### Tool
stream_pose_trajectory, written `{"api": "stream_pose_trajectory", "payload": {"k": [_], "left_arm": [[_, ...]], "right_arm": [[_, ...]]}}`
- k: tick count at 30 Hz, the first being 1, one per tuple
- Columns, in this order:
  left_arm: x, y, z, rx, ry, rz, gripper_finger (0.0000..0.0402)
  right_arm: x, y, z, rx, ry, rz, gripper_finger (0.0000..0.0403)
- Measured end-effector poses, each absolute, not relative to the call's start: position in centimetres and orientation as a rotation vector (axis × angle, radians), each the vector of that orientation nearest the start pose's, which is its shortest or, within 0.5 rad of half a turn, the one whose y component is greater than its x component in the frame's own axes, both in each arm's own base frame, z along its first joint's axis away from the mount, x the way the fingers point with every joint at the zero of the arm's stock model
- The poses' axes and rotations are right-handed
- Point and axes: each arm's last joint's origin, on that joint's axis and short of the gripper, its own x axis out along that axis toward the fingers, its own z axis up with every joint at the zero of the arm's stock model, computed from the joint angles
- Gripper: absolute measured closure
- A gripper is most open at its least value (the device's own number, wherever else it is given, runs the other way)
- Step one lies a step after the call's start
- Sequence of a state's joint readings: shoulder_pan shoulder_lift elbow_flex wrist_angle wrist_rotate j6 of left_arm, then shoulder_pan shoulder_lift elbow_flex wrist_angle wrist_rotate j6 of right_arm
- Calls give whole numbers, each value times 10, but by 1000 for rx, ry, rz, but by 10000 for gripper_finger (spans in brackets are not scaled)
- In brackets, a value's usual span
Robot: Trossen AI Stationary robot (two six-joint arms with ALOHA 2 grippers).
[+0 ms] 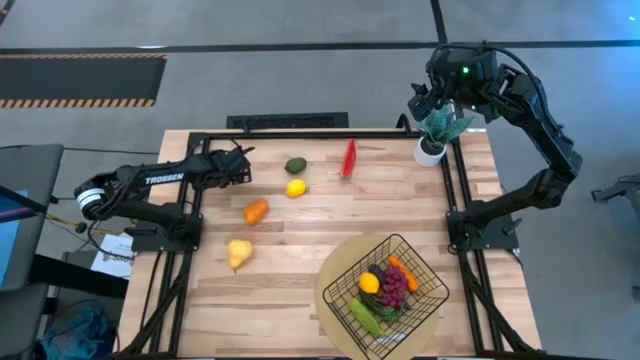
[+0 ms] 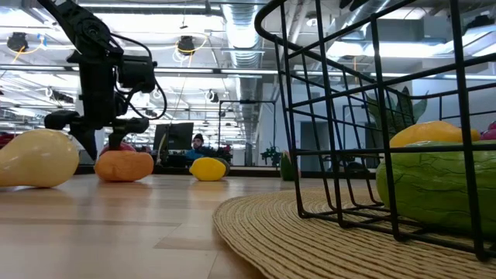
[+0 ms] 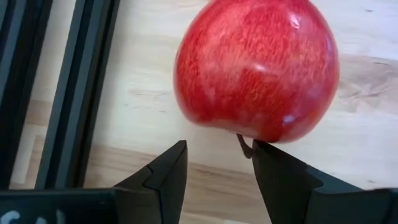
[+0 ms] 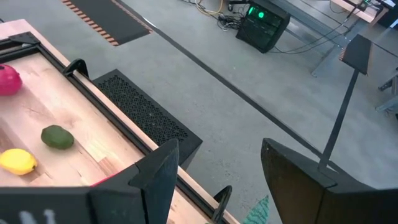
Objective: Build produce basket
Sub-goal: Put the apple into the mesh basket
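A red apple (image 3: 258,65) lies on the wooden table near its far left corner, stem end toward my left gripper (image 3: 217,152). That gripper (image 1: 240,160) is open and slants down, its fingertips just short of the apple; the stem (image 3: 244,146) shows in the gap. The apple (image 4: 7,79) also shows in the right wrist view. The black wire basket (image 1: 385,290) stands on a round tan mat at the near right, holding a lemon, grapes, a carrot and cucumbers. My right gripper (image 4: 217,168) hangs open, high over the far right corner. My left gripper comes at the apple slanting down from the table's left side. One fingertip (image 3: 264,149) stands right against the apple's stem end (image 3: 267,134). I cannot tell whether it touches. The apple is wider than the gap and lies beyond the fingertips, on the table.
Loose on the table are an avocado (image 1: 295,165), a lemon (image 1: 295,187), an orange (image 1: 256,211), a pear (image 1: 238,252) and a watermelon slice (image 1: 348,157). A potted plant (image 1: 432,145) stands at the far right corner. Black frame rails (image 3: 68,93) run beside the apple.
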State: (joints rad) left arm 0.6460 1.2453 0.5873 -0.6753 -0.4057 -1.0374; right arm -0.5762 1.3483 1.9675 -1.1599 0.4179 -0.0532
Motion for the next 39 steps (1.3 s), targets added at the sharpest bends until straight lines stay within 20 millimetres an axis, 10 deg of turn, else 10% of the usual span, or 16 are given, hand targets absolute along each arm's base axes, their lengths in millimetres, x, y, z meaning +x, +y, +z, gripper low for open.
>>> {"api": "stream_pose_trajectory", "payload": {"k": [13, 28, 39], "left_arm": [[145, 123, 160, -965, 763, 1540, 239], [144, 124, 160, -977, 746, 1555, 394], [144, 124, 160, -936, 754, 1562, 401]], "right_arm": [[167, -123, 504, 0, 585, -954, 155], [166, -122, 502, 1, 609, -952, 155], [165, -122, 500, 3, 633, -948, 155]]}}
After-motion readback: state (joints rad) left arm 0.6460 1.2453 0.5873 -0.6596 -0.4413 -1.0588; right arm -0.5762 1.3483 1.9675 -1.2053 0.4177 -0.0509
